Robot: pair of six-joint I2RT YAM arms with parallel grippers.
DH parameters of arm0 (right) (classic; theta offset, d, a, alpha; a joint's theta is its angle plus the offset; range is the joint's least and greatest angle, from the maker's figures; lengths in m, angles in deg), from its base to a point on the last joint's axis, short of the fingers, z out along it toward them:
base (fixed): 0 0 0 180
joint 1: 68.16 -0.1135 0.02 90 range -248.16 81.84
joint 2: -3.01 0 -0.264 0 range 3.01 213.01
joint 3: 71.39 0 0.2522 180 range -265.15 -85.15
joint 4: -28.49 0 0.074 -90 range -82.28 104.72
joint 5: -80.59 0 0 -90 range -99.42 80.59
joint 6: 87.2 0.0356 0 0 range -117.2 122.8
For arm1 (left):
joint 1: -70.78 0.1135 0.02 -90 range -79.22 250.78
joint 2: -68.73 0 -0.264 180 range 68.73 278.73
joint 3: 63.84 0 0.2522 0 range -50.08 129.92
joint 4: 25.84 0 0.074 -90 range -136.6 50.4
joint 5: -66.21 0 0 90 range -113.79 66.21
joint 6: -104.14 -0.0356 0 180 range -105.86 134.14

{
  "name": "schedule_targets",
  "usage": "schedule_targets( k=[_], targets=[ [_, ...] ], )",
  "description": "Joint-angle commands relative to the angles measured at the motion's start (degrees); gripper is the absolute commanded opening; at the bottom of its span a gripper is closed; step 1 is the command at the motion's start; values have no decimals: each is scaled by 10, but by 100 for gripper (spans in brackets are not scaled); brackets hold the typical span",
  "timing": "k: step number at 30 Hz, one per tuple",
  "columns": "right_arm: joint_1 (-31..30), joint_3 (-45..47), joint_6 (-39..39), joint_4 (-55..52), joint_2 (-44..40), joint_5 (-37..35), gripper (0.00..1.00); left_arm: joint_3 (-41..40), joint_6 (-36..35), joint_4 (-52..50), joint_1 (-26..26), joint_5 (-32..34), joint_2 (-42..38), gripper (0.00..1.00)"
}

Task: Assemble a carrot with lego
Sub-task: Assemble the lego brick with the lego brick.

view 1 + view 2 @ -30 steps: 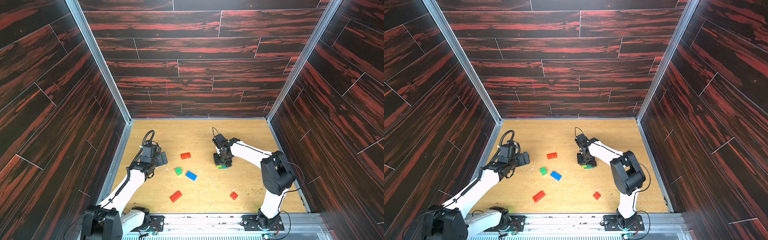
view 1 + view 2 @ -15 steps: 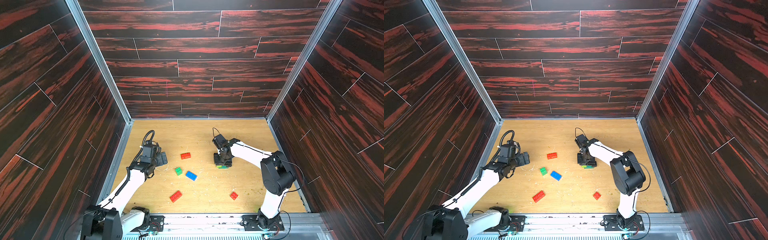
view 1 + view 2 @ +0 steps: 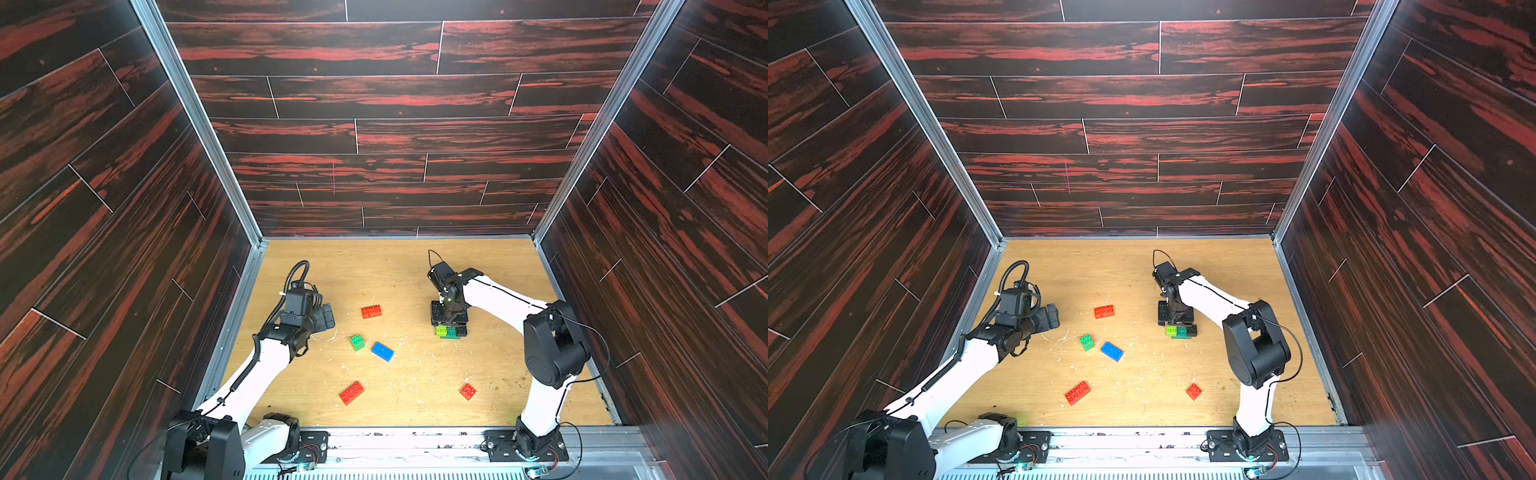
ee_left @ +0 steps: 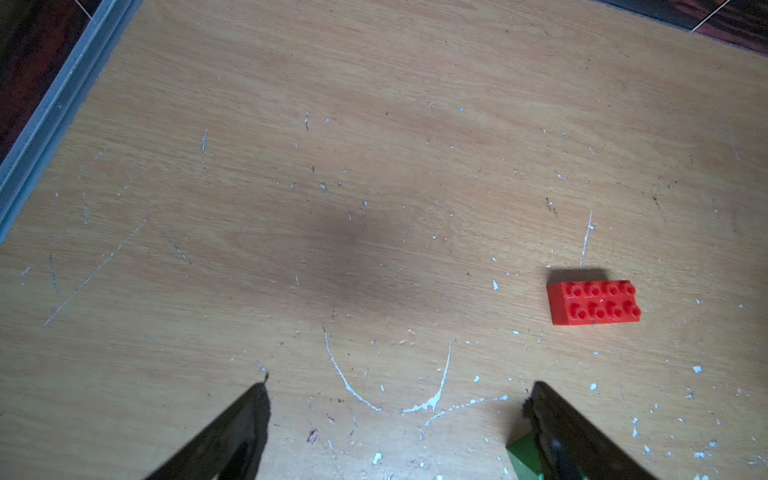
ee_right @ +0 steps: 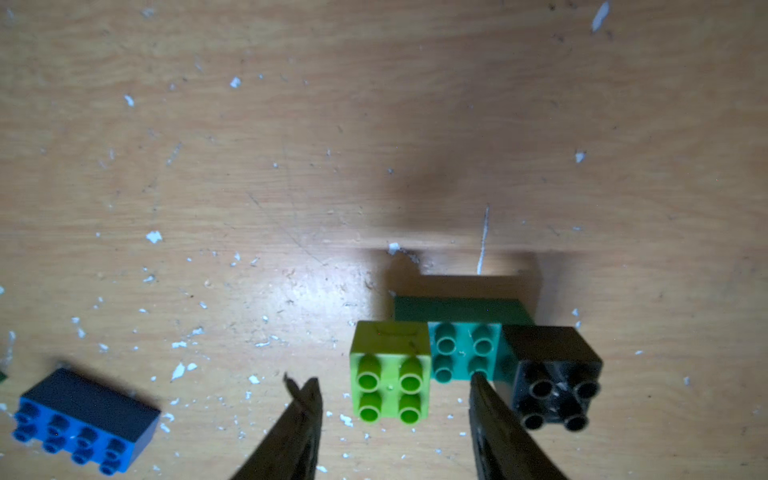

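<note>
Right fingers (image 3: 451, 323) stand partly open and grip nothing, astride the lime brick (image 5: 390, 374) that ends the started carrot (image 3: 451, 331). Its teal brick (image 5: 463, 353) and black brick (image 5: 552, 374) run on past one finger. Left fingers (image 3: 326, 318) gape wide and empty above the tabletop (image 3: 415, 270). A green brick (image 3: 356, 342) lies just beside them, with the blue brick (image 3: 382, 351) and red bricks (image 3: 371, 311) farther out.

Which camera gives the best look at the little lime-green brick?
The right wrist view: the lime brick sits close up, four studs clear, beside a teal brick. In both top views the lime brick is only a tiny speck. The left wrist view misses it.
</note>
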State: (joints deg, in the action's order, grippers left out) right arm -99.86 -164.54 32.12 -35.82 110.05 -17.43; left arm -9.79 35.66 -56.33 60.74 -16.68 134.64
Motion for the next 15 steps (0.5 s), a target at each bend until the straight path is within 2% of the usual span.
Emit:
schedule_targets(
  k=[1, 6, 12, 15],
  targets=[
    [3, -6, -60, -16, -12, -10, 63, -4, 7, -5, -2, 11, -16, 98],
    [4, 20, -206, -11, -35, -30, 77, -5, 7, -4, -2, 11, -17, 98],
    [3, 89, -284, 27, -81, -39, 84, -5, 8, -3, -2, 10, -18, 98],
    [1, 121, -312, 48, -90, -71, 86, -5, 8, -5, -2, 10, -18, 98]
  ],
)
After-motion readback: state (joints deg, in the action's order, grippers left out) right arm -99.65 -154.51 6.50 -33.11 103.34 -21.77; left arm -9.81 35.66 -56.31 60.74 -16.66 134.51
